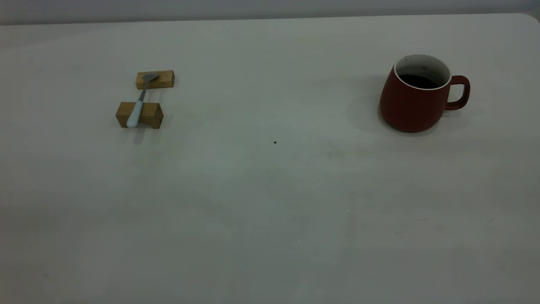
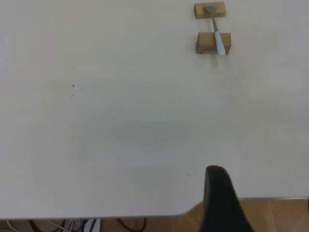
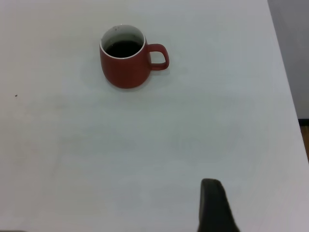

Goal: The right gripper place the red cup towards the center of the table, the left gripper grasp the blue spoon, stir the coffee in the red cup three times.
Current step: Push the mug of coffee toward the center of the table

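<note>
The red cup (image 1: 415, 97) stands upright at the table's (image 1: 270, 202) right side with its handle turned right, and dark coffee (image 1: 419, 81) sits low inside it. The cup (image 3: 126, 58) also shows far ahead in the right wrist view. At the left, the blue spoon (image 1: 138, 105) lies across two tan wooden blocks, bowl on the far block and handle over the near one; the left wrist view shows the spoon (image 2: 217, 33) far ahead. Neither arm shows in the exterior view. Only a dark tip of the left gripper (image 2: 217, 193) and of the right gripper (image 3: 212, 203) shows, each far from its object.
Two wooden blocks (image 1: 155, 79) (image 1: 140, 114) carry the spoon. A tiny black speck (image 1: 275, 142) marks the middle of the table. The table's near edge (image 2: 251, 198) runs by the left gripper, with wooden floor and cables beyond it.
</note>
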Tool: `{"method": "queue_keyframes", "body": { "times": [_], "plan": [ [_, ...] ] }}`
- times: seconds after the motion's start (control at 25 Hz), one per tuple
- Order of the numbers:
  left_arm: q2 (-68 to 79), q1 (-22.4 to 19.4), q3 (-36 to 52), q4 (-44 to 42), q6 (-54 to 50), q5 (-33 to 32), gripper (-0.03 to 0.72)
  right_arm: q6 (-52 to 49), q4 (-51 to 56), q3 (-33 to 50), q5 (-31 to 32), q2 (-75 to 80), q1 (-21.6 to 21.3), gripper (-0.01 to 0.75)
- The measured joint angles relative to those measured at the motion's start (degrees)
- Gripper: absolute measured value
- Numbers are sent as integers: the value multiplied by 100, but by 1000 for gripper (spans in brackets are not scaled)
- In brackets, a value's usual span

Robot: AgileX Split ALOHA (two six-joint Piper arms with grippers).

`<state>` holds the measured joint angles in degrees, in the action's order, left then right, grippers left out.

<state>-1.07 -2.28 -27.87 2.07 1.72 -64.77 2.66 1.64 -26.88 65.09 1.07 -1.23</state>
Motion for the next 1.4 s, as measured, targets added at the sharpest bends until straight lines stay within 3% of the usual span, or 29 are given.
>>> {"method": "queue_keyframes", "body": {
  "times": [1.4],
  "plan": [
    [0, 0, 0, 0, -8, 0, 497, 0, -92, 0, 0, 0, 0, 511]
  ]
}}
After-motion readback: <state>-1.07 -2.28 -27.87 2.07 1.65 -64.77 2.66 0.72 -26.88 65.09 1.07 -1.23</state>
